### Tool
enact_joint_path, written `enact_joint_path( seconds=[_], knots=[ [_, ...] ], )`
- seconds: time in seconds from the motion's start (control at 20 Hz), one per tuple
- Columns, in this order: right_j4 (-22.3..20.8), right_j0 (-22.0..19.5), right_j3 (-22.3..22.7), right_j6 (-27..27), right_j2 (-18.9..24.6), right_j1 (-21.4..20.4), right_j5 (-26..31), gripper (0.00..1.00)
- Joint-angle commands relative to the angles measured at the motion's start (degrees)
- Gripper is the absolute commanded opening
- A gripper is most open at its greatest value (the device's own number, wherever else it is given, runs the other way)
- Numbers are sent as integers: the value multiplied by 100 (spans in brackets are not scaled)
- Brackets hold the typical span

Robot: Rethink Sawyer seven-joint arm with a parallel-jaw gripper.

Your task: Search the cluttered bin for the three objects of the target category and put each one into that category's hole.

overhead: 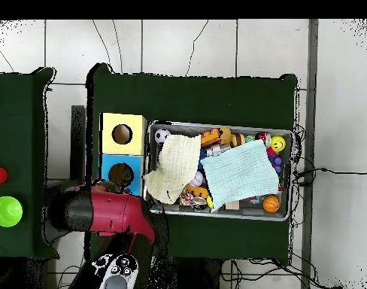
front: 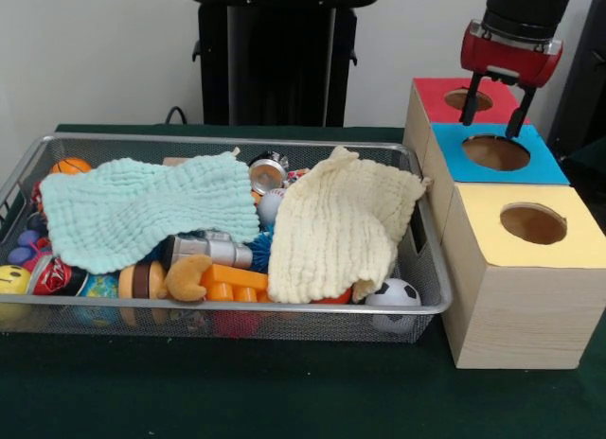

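The gripper [front: 494,106] hangs with its two black fingers spread wide and empty, above the blue box [front: 496,153] and its round hole. A red box [front: 459,98] sits behind it, a yellow box [front: 523,269] in front; all are pale wood with coloured tops. The wire mesh bin [front: 417,297] beside them holds mixed toys: a soccer ball [front: 393,294], a basketball [front: 71,166], orange blocks [front: 232,282]. A crinkled mint cloth [front: 142,209] and a cream cloth [front: 341,226] cover much of it.
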Motion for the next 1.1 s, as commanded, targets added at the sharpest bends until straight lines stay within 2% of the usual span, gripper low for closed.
enact_joint_path(
  seconds=[0.05,0.5,0.75,0.8,1.1],
  knots=[
    [-2,-78,436,956,425,227,18,100],
    [-149,-231,341,699,372,201,42,100],
    [-262,-654,557,289,556,19,-116,100],
    [-300,-956,729,50,757,-75,-278,100],
    [-554,-1860,1152,-402,1390,-264,-669,100]
  ],
)
